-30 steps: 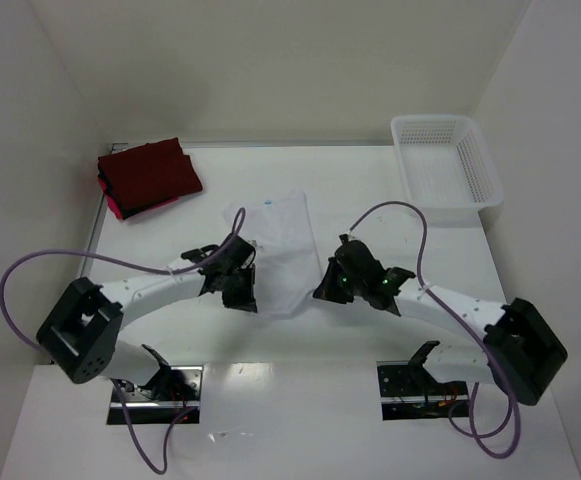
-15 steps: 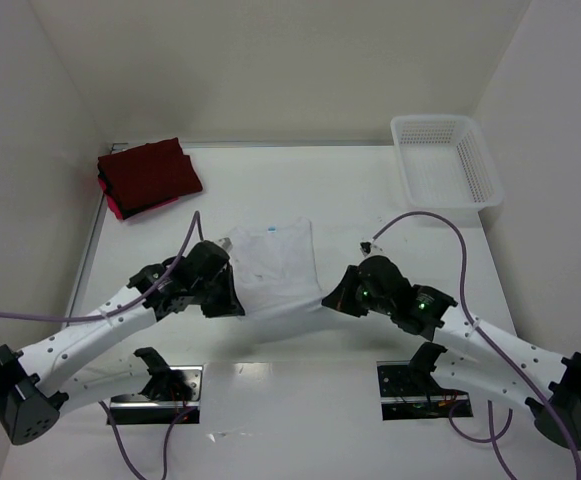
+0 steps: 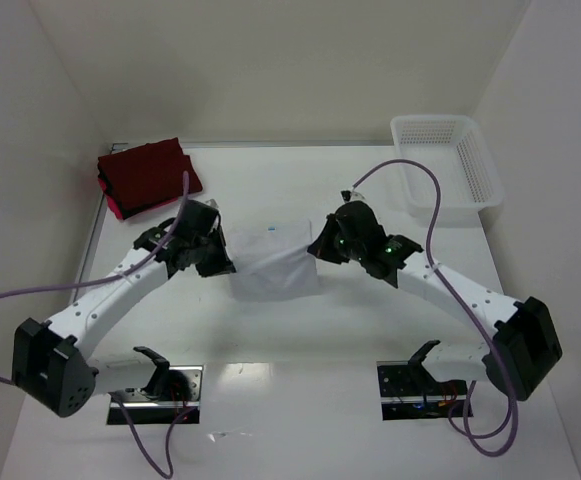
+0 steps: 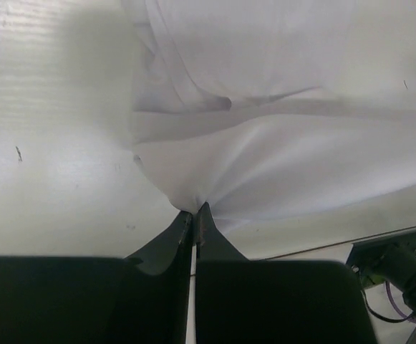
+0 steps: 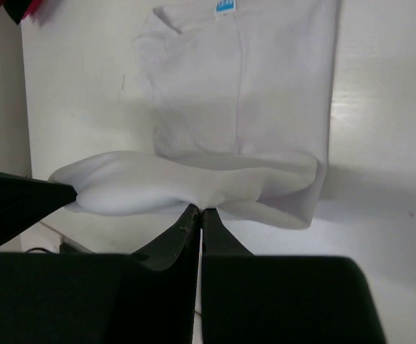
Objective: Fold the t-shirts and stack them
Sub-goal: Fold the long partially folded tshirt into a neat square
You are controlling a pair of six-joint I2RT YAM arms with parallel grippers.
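The white t-shirt (image 3: 270,265) lies mid-table, its near part lifted and doubled over toward the collar. My left gripper (image 3: 220,262) is shut on its left hem corner, and the pinch shows in the left wrist view (image 4: 195,210) with cloth (image 4: 286,158) fanning out from it. My right gripper (image 3: 318,250) is shut on the right hem corner (image 5: 200,210). The flat upper half (image 5: 243,107) with its blue neck label (image 5: 225,7) lies beyond. The dark red folded shirts (image 3: 148,177) are stacked at the far left.
A white mesh basket (image 3: 445,165) stands at the far right, near the right wall. The table's left edge and wall run close to the red stack. The left gripper's finger (image 5: 21,201) shows at the left of the right wrist view.
Both grippers have moved from the shirt's near edge toward the far side, carrying the hem up and over the shirt. The shirt now looks shorter.
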